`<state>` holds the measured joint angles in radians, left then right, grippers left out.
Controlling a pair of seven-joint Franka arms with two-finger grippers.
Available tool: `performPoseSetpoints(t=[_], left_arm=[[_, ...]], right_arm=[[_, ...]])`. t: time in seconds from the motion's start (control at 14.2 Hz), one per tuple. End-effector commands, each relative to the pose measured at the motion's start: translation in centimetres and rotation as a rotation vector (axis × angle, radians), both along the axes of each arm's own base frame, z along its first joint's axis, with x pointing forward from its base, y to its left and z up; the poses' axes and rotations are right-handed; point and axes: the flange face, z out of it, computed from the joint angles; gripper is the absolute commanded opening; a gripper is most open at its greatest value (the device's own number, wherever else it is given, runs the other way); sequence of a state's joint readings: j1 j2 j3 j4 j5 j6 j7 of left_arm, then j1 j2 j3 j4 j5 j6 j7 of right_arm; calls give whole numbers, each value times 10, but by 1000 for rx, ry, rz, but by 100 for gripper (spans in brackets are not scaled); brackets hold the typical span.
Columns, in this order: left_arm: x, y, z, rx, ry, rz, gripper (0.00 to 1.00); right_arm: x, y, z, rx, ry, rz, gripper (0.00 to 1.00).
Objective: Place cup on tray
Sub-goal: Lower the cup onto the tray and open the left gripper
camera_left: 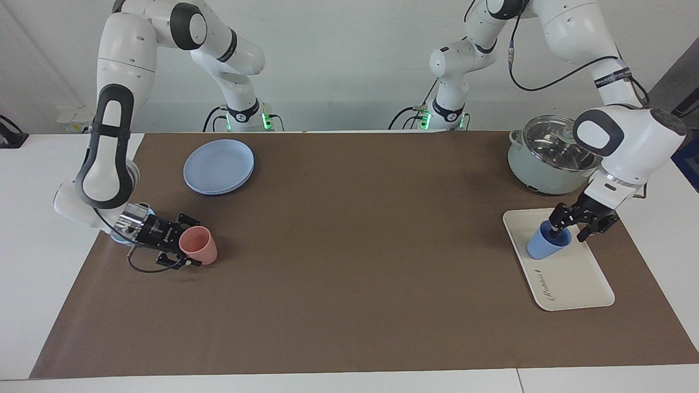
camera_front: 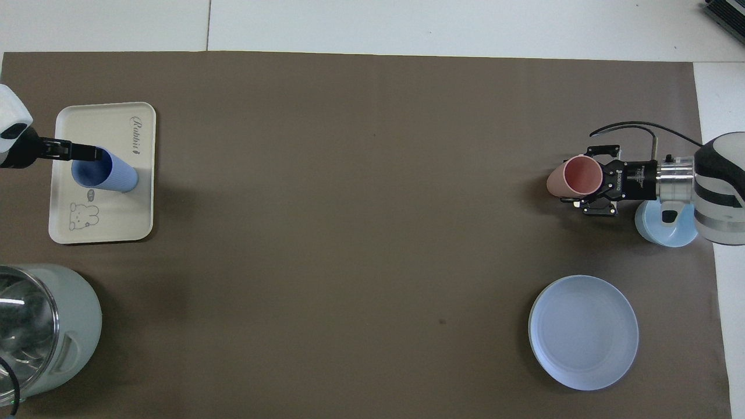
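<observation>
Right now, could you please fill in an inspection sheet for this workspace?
Surface: brown mat on a white table.
Job's things: blue cup on the cream tray, upright.
Clutter: pink cup, blue plate, light-blue bowl, lidded pot.
Grippers: left gripper at the blue cup's rim, one finger inside; right gripper around the pink cup.
Cables: black cable looped at the right gripper.
Surroundings: black device at the table's edge.

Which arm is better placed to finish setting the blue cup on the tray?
Left. The left hand is opening at the rim of the blue cup, which is upright on the tray. The right hand is at the pink cup toward the right arm's end of the table.
</observation>
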<state>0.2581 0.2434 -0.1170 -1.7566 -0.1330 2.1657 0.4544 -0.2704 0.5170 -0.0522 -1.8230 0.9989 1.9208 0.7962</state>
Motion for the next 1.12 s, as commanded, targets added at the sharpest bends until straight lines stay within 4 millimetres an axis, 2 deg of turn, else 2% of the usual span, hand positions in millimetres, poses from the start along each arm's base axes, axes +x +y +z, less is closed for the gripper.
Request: performPoseSetpoints(t=[0.0,0.21,0.35,0.49,0.63,0.7,0.98,1.05], left_arm=[[-3,-33,45,30,53,-21,100],[-20,-88,80,97,77,11,100],[-39,-121,93,97,112,30,100],[-62,-145,104,103,140,23,100],[-78,-155,124,107,154,32,100],[-85,-156,135,113,172,31,100],[-98,-158,179,118,216,24,100],[-97,-157,181,114,216,25,100]], right_arm=[[-9,-4,2,3,-39,-2,99],[-10,-17,12,-23,-58,-10,99],[-10,-26,23,-58,-74,-10,99],[-9,-30,38,-97,-92,13,99],[-7,-36,58,-157,-121,33,99],[-5,-40,74,-235,-166,51,99],[-7,-34,138,-483,-256,256,99],[-6,-25,153,-531,-272,306,99]])
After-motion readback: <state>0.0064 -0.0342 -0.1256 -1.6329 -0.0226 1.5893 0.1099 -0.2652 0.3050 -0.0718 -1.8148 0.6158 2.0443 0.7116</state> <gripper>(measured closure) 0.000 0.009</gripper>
